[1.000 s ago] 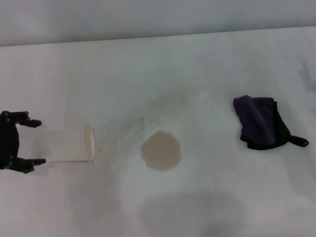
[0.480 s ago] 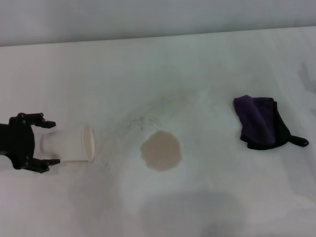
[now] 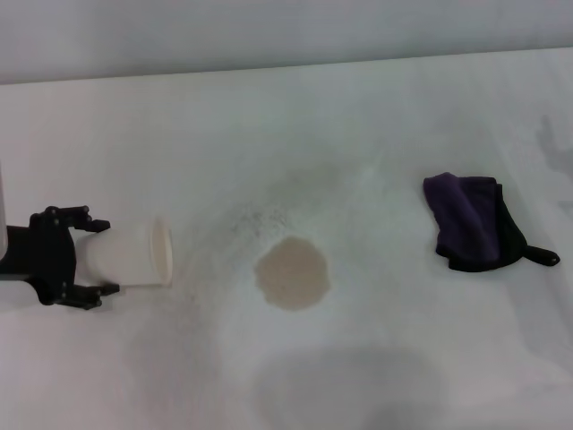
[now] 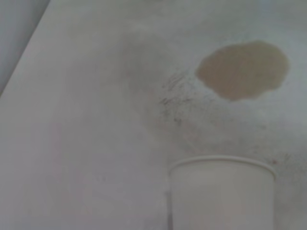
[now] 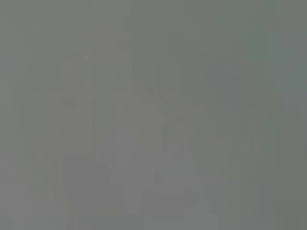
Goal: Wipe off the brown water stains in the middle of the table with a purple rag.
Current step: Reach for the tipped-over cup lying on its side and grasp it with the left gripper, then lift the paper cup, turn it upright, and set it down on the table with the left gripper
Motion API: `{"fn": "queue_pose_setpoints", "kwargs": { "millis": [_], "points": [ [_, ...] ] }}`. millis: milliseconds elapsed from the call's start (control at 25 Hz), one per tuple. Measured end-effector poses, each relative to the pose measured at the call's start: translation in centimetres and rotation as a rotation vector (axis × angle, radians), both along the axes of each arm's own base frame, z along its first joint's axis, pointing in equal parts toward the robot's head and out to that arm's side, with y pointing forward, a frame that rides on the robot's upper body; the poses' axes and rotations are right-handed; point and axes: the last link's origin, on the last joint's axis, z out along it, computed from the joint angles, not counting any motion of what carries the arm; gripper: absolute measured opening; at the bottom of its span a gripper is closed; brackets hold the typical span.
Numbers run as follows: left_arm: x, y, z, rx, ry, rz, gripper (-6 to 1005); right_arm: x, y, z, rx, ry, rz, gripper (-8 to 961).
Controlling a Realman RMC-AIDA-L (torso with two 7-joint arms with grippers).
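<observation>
the left claw straddles the base of a white paper cup lying on its side on the table, its fingers spread on either side, whether they press it cannot be told. beyond the cup's rim sits the brown water stains; the purple rag lies well past that, crumpled. the right claw is out of sight.

— What lies behind the work surface?
— A plain pale grey wall, meeting the far edge in a straight, slightly slanted line.
— And the light?
— Soft and even, from above; a broad faint shadow falls on the near part of the white surface.
— Any windows or floor?
— Can't tell.
</observation>
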Motion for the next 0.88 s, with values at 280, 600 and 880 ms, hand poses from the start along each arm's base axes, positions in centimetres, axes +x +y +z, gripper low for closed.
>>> {"fn": "queue_pose_setpoints", "kwargs": {
  "millis": [280, 600, 880],
  "points": [
    [0.5, 0.3, 0.1, 0.019, -0.036, -0.012, 778, -0.1, 0.0, -0.1, -0.01, -0.004, 0.006, 829],
    [2.7, 0.9, 1.0, 0.133, -0.292, -0.006, 692, -0.6, 0.4, -0.3, -0.044, -0.033, 0.039, 830],
    [3.1, 0.9, 1.4, 0.258, -0.645, 0.089, 672, -1.5, 1.3, -0.2, -0.098, -0.11, 0.108, 829]
  ]
}}
